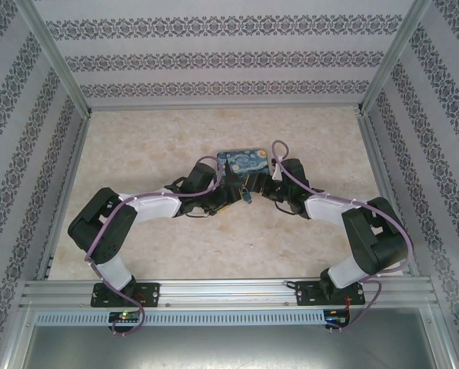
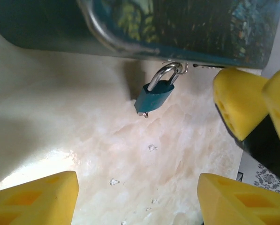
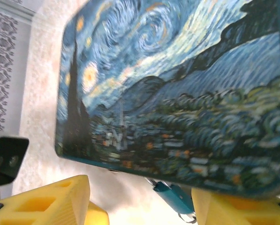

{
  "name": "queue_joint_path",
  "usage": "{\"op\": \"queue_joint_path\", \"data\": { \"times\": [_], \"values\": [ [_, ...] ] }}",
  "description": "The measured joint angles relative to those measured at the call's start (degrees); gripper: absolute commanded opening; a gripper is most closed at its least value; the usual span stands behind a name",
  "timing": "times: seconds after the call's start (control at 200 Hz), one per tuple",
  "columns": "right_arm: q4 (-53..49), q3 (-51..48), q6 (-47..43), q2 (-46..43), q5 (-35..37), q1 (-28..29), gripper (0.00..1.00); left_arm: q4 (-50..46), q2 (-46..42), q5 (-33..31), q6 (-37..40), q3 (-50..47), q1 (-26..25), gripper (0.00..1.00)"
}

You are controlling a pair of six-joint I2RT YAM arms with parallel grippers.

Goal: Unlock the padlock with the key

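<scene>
Both hands stand apart and empty, the left hand [image 2: 139, 183] over the bench [image 2: 83, 140], the right hand [image 3: 140, 190] either side of the padlock [image 2: 155, 97] hanging at the near edge of the tin box [image 3: 177, 93]; the silver stub under it, likely the key [image 2: 145, 114], wants a square pinch and a gentle turn.

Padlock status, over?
Left gripper open, empty. Right gripper open, near padlock. Padlock hangs on tin box hasp, shackle looks closed; key apparently in its keyhole. Nothing in the way.
</scene>
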Motion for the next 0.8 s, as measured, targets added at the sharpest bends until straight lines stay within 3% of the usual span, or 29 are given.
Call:
{"op": "queue_joint_path", "data": {
  "times": [0.29, 0.799],
  "values": [
    [0.76, -1.97, -3.48, -0.07, -2.71, -0.50, 0.47, -8.96, -1.20, -2.86, 5.77, 8.68, 3.21, 0.81],
    [-0.42, -2.14, -9.60, 5.81, -2.82, 0.68, 0.45, -22.29, 2.78, -5.81, 15.37, 22.49, 8.13, 0.87]
  ]
}}
